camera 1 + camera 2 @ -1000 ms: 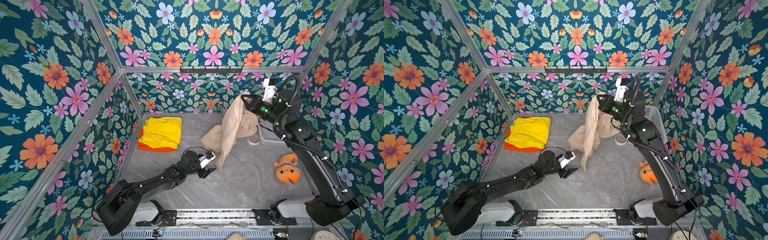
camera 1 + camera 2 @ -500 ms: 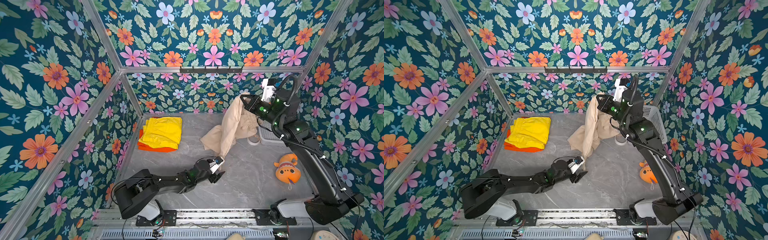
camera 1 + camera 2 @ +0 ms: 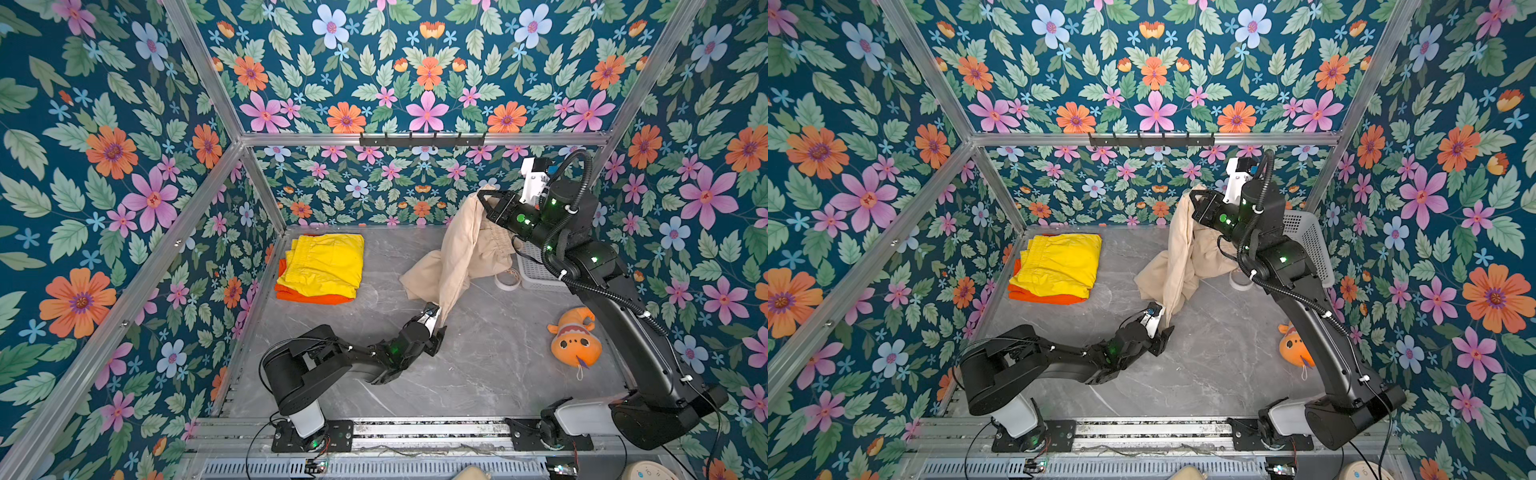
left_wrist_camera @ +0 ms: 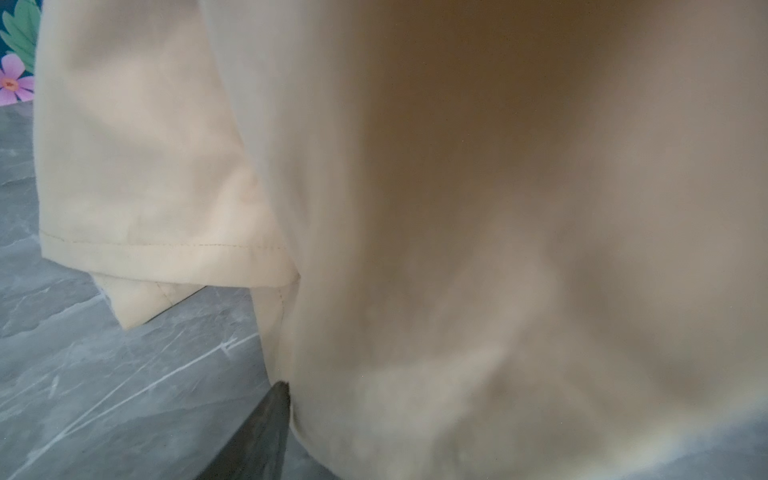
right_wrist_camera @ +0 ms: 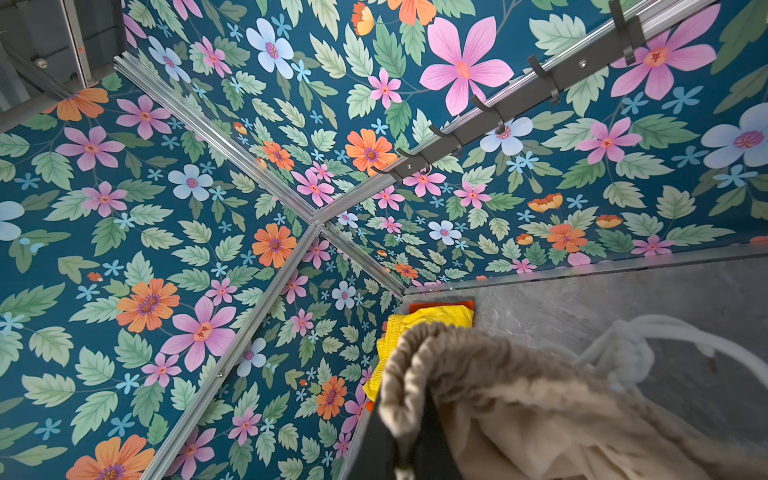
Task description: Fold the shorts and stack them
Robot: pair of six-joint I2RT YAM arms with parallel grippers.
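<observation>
Left wrist: left pincer at beige shorts hem, closure unclear; right pincer clamped on waistband. Risk: hem slips, fold bunches.

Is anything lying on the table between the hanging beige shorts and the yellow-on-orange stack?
Nothing visible: only bare table lies between the beige shorts and the yellow shorts atop the orange shorts. The plush fish and white basket sit on the opposite side.
</observation>
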